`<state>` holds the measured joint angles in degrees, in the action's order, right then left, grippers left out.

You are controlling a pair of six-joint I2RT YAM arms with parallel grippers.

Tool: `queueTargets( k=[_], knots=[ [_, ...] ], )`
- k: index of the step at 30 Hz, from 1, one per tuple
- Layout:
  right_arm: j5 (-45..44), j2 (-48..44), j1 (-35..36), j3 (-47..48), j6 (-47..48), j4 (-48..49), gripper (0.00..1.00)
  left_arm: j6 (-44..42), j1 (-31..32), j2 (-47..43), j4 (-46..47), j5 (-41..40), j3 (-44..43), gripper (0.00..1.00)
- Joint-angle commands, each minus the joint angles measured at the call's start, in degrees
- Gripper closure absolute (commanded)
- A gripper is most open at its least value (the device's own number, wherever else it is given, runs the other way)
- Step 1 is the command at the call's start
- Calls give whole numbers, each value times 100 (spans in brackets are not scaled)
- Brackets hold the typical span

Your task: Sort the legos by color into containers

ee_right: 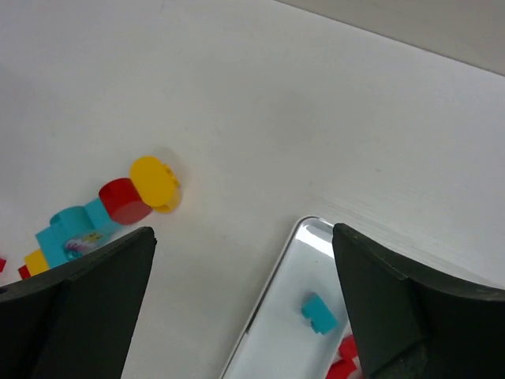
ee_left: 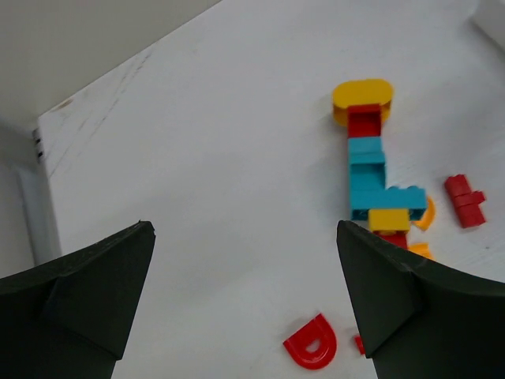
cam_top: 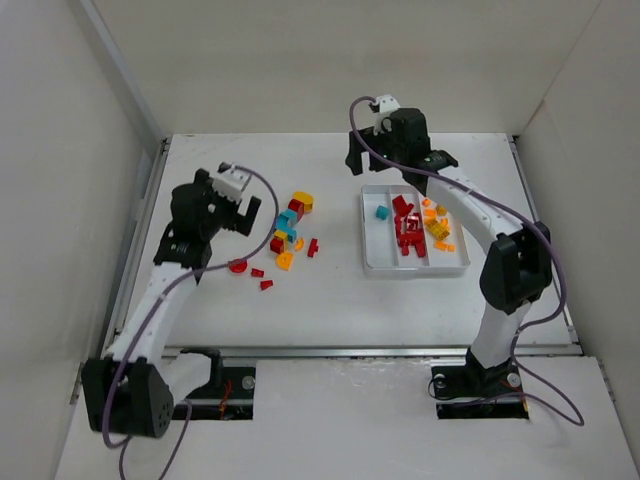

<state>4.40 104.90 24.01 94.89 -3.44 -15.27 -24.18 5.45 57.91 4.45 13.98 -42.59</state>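
Top external view shows loose legos left of the tray.

Bright even light, soft shadows, sharp focus

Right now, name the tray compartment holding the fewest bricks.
The left compartment: it holds one teal brick, while the middle has a red pile and the right several orange pieces.

The white tray is sitting flat on the worktop, with one teal brick lying in its left part, red bricks in the middle part and orange ones in the right part. More legos are lying loose to the left of the tray, some red, yellow and teal ones touching in a row. A red arch piece is lying a bit apart from them.
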Motion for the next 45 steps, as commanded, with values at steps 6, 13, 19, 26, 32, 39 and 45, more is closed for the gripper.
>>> queueTargets(
  k=[6, 13, 19, 26, 32, 39, 45],
  knots=[
    [685, 355, 200, 188, -271, 296, 0, 10, 1124, 2388, -1174, 290, -2480, 0],
    [79, 251, 394, -66, -736, -11, 0, 334, 1292, 4005, -1174, 703, -3263, 0],
    [-71, 4, 394, -410, -737, 59, 0, 556, 1292, 4483, -455, 414, -3282, 11],
    [17, 110, 394, -524, -790, 261, 0, 415, 1292, 4773, -506, 246, -3229, 43],
    [-168, 4, 394, -814, -790, 375, 0, 292, 1292, 4993, -506, 570, -3229, 45],
    [-221, -49, 394, -1017, -790, 375, 0, 239, 1406, 5177, -428, 598, -3229, 32],
    [-221, 4, 394, -964, -737, 428, 0, 353, 1476, 5468, -567, 307, -3519, 87]
  ],
)
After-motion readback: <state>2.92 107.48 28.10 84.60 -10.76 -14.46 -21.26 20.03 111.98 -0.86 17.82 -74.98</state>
